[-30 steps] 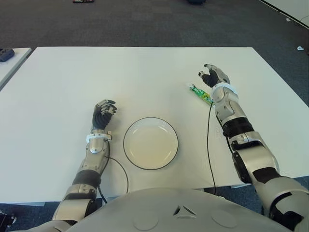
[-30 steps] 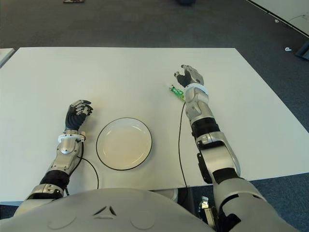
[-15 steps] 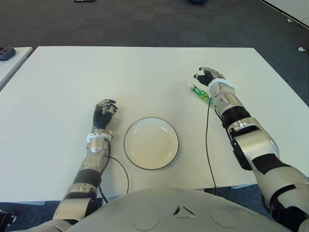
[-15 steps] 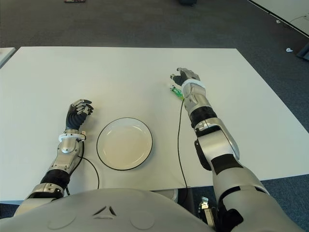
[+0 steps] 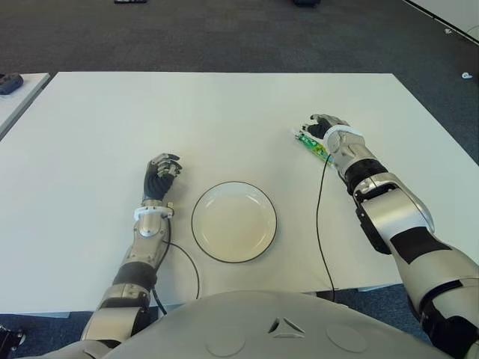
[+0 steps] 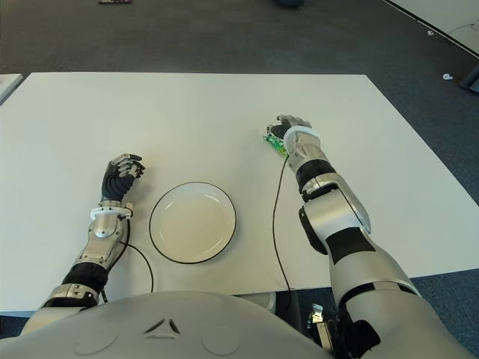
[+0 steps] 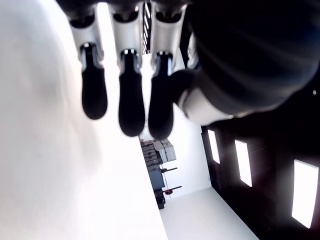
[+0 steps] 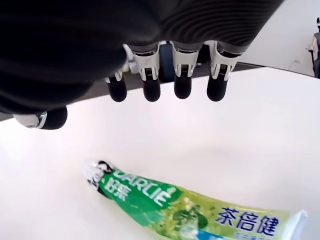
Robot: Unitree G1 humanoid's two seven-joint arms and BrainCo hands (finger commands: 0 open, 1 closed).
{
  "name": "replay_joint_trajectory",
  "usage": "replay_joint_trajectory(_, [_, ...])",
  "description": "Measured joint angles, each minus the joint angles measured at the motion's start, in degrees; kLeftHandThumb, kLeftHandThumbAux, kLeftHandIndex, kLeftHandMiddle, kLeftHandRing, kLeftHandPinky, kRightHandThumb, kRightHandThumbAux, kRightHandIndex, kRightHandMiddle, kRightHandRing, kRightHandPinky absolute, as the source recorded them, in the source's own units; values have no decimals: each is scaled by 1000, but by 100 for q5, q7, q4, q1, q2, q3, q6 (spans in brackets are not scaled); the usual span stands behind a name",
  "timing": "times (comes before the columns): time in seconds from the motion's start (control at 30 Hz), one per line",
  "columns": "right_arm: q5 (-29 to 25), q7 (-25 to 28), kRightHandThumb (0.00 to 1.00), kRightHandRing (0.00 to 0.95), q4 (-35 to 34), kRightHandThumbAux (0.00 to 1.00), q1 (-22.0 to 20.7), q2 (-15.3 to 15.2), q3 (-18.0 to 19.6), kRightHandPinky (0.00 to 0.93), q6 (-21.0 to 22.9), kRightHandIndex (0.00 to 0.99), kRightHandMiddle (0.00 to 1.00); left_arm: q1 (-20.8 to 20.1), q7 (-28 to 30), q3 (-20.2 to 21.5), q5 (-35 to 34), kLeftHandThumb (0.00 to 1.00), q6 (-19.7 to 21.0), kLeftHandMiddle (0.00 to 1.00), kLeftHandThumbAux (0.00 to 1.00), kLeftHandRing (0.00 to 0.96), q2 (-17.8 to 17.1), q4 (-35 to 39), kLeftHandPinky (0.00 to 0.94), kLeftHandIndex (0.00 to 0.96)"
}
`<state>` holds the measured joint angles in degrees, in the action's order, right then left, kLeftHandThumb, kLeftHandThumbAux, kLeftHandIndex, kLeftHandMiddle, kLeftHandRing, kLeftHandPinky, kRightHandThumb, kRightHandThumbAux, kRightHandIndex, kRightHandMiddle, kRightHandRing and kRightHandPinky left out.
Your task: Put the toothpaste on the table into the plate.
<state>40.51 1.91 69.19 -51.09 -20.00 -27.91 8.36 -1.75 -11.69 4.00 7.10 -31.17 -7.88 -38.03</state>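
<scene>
The green toothpaste tube (image 5: pixel 311 146) lies flat on the white table (image 5: pixel 224 112), right of the middle. My right hand (image 5: pixel 323 126) hovers over the tube's far end. In the right wrist view its fingertips (image 8: pixel 182 87) are spread above the tube (image 8: pixel 190 210) and hold nothing. The empty white plate (image 5: pixel 233 224) with a dark rim sits near the table's front edge. My left hand (image 5: pixel 161 170) shows just left of the plate, fingers relaxed, with nothing in it.
A thin black cable (image 5: pixel 320 224) runs from the right wrist across the table to the front edge, just right of the plate. Another cable (image 5: pixel 187 262) loops near the left forearm. A second table with a dark object (image 5: pixel 9 82) shows at far left.
My right hand has dropped and turned palm-down, moving from beyond the tube to right over its far end. The tube, the plate and the left hand have not moved.
</scene>
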Motion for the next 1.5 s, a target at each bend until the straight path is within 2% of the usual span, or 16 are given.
replay_joint_trajectory(0.47, [115,-101,533,0,543,139,36,26,-445,0,-187,0,0,107,0,8,-41,703,160,549,720,567,6,217,525,429])
replay_joint_trajectory(0.8, [215,-132,522,0,748,145,219,38,-654,0,-189,0,0,205,0,17,-42,704,305,548,719,569,21,399,525,430])
replay_joint_trajectory(1.23, [214,-134,533,0,766,160,307,18,-703,0,-183,0,0,310,0,65,-52,704,534,544,720,561,71,633,520,429])
replay_joint_trajectory(1.5, [199,-433,557,0,777,194,446,73,-672,0,-111,0,0,413,0,94,-51,705,665,547,721,553,89,815,530,429])
